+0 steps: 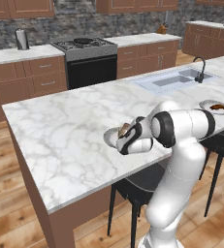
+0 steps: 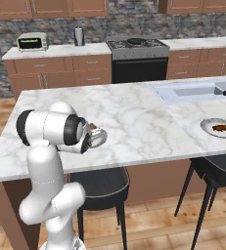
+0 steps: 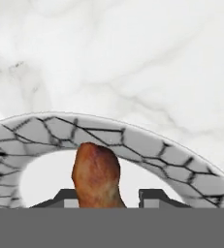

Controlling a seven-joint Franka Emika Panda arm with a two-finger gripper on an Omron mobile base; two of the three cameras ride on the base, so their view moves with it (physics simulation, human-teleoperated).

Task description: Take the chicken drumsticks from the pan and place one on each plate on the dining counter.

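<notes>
dining counter (image 2: 134, 117) | plates: 2 (image 2: 221, 128) (image 3: 147, 145) | drumsticks: 2 (image 3: 96, 175) (image 2: 223, 129)

Dining counter (image 1: 84, 126) top glossy veined marble, base wood; drumstick (image 3: 96, 175) rough, browned; plate (image 3: 147, 145) crackle-patterned.

Even, flat light across the whole kitchen, no single lamp or window declaring itself. The marble top of the dining counter (image 1: 74, 131) reads bright, nearly washed out in the hand view, where its grey veins go soft and smeared. The stone back wall (image 2: 134, 22) sits dimmer, its texture blocky. Shadows are faint: only a darker patch under the counter around the stools (image 2: 102, 188). No glare, no sparkle on the tap (image 1: 200, 70). Edges look jagged and low in detail, a rendered look; straight lines stay straight at the borders.
</notes>
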